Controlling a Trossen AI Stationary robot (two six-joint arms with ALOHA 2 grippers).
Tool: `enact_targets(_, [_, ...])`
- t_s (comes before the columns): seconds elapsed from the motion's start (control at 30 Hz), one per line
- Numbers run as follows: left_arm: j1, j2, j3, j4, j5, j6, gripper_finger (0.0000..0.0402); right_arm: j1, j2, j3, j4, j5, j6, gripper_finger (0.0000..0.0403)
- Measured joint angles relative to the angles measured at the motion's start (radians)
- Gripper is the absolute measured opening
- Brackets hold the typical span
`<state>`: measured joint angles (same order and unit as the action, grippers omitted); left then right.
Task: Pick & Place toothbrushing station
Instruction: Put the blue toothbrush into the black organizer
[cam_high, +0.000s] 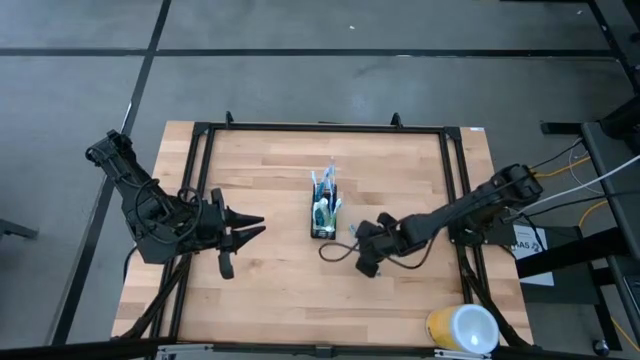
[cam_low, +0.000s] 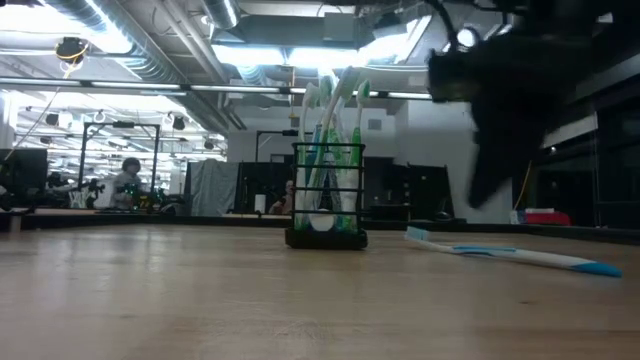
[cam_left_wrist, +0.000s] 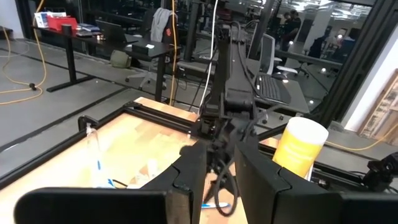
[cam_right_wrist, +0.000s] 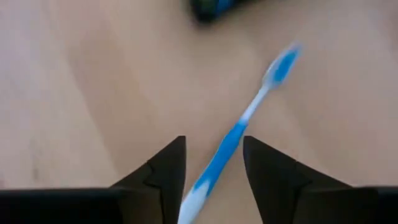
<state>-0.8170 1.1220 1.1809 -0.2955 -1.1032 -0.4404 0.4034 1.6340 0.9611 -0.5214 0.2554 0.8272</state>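
Observation:
The black mesh holder (cam_high: 323, 212) stands on its base at the table's middle, with several green-white and blue-white toothbrushes upright in it; it also shows in the low view (cam_low: 326, 195). A blue-white toothbrush (cam_right_wrist: 239, 134) lies flat on the table to the holder's right, also seen in the low view (cam_low: 500, 253). My right gripper (cam_right_wrist: 213, 146) is open and hovers over this toothbrush's handle, one finger on either side, clear of it. In the high view my right gripper (cam_high: 364, 252) is right of and nearer than the holder. My left gripper (cam_high: 250, 227) is open and empty to the holder's left.
A large yellow-and-white cup (cam_high: 462, 328) lies at the table's near right corner, also seen in the left wrist view (cam_left_wrist: 298, 146). A dark cable loop (cam_high: 335, 250) hangs by my right gripper. A black frame (cam_high: 320, 128) runs around the table.

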Motion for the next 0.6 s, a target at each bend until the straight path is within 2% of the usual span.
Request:
enact_targets(0.07, [-0.003,0.000,0.000,0.000,0.001,0.000,0.0081,0.020,0.014,-0.020,0.007,-0.037,0.022,0.0167])
enact_targets(0.2, [-0.013,0.000,0.000,0.000,-0.002,0.005,0.0081,0.058,0.017,-0.058,0.020,-0.035,0.088,0.0166])
enact_targets(0.4, [-0.015,0.000,0.000,0.000,-0.004,0.007,0.0081,0.100,0.017,-0.141,0.145,-0.058,0.179,0.0151])
enact_targets(0.6, [-0.015,0.000,0.000,0.000,-0.004,0.007,0.0081,0.123,0.013,-0.197,0.186,-0.035,0.225,0.0146])
